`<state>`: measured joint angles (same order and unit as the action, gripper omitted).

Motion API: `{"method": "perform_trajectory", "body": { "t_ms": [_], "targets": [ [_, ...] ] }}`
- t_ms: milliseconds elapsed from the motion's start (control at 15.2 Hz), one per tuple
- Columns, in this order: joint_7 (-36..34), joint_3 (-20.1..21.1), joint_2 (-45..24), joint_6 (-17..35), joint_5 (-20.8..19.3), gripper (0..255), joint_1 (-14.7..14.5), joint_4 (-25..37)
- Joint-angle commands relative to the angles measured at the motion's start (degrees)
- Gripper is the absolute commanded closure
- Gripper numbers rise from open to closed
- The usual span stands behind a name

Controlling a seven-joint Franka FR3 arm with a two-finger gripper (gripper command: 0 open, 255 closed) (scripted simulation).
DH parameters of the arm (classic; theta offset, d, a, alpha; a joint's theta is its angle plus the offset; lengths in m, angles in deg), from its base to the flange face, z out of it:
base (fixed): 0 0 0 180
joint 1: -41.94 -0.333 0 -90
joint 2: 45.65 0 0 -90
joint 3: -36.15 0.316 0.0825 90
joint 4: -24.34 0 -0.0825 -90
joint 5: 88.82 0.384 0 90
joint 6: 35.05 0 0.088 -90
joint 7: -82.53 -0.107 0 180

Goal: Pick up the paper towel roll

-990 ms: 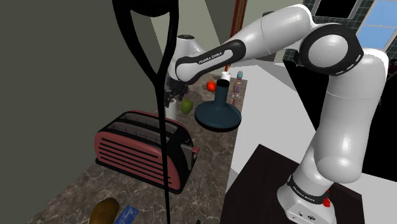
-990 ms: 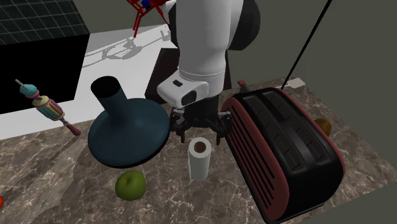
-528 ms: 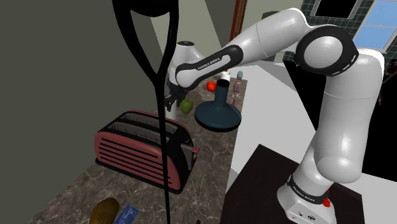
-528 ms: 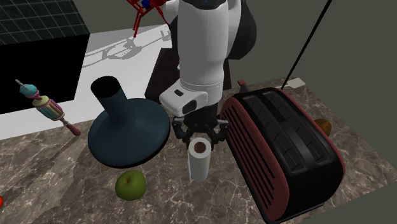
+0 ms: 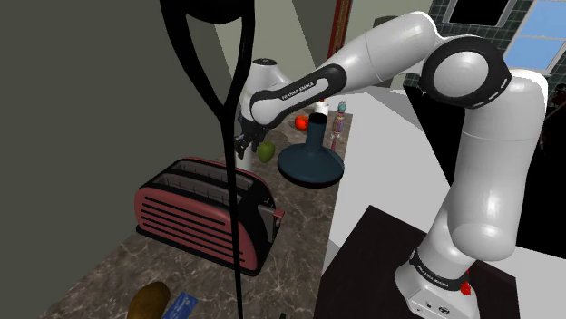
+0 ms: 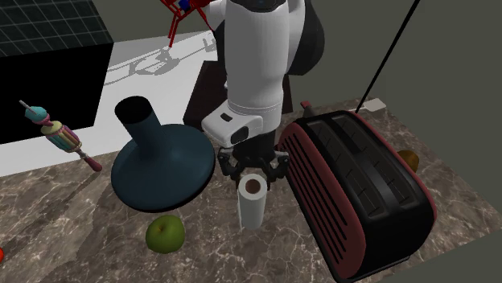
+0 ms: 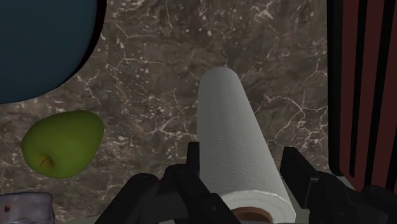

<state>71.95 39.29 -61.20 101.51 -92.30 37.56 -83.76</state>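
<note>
in the second exterior view, going left to right: a striped skewer lies at the far left of the marbled surface. next comes a dark blue vase with a green apple on its near side. then comes the roll, standing upright between the vase and the red and black toaster, near both but touching neither. the tool hangs straight over the roll's top with its fingers reaching down on either side of the upper end. in the wrist view the tool stands spread apart. one finger is close against the roll on the apple's side, and the other is on the toaster's side with a sliver of surface showing between it and the paper. i cannot tell whether the first pad touches, but the roll is not clasped. so i judge the approach and most of the descent done: the tool is lined up and straddles the roll. what is left is to close on it and lift it, for the roll rests on the surface. the toaster's wall is close on the right and leaves that finger little room.
</note>
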Motion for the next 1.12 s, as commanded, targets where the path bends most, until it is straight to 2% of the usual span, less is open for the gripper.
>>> {"method": "perform_trajectory", "body": {
  "t_ms": [0, 924, 1056],
  "targets": [
    [0.06, 0.02, 0.31, -0.66, 0.06, 255, 0.01, 0.27],
    [0.68, 0.21, 3.98, -10.38, 0.68, 255, 0.09, 6.35],
    [0.68, 0.21, 4.01, -10.49, 0.68, 255, 0.09, 6.42]
  ]
}}
